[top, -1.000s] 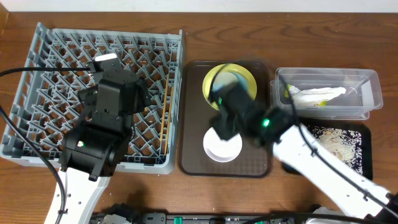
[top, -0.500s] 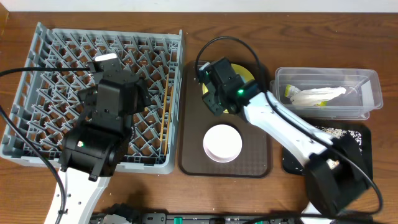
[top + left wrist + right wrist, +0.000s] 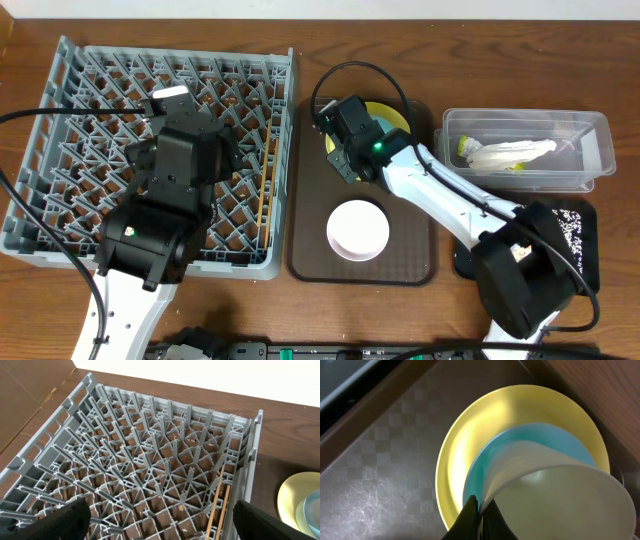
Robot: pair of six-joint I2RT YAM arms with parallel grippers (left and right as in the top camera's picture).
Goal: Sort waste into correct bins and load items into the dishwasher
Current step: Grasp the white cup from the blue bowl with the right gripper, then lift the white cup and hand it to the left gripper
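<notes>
My right gripper [image 3: 481, 510] is shut on the rim of the small white cup [image 3: 555, 495], one finger outside it and one inside. The cup sits in the light blue bowl [image 3: 492, 457], which rests on the yellow-green plate [image 3: 465, 435]. In the overhead view the right arm hides most of that plate [image 3: 402, 118]. The white bowl [image 3: 357, 229] stands nearer on the same tray. My left gripper [image 3: 160, 525] hangs open over the grey dish rack [image 3: 60, 120]. The chopsticks [image 3: 265, 185] lie along the rack's right side.
Plate and bowl stand on a dark brown serving tray [image 3: 310, 240]. At the right, a clear tub [image 3: 600, 150] holds the white napkin [image 3: 515, 152] and the green wrapper [image 3: 465, 150]. The black tray [image 3: 580, 225] with rice scraps [image 3: 535, 215] lies partly under the right arm.
The right arm swung from above the white bowl to the plate's left side, and its jaws closed on the white cup's rim. The left arm has stayed still.
</notes>
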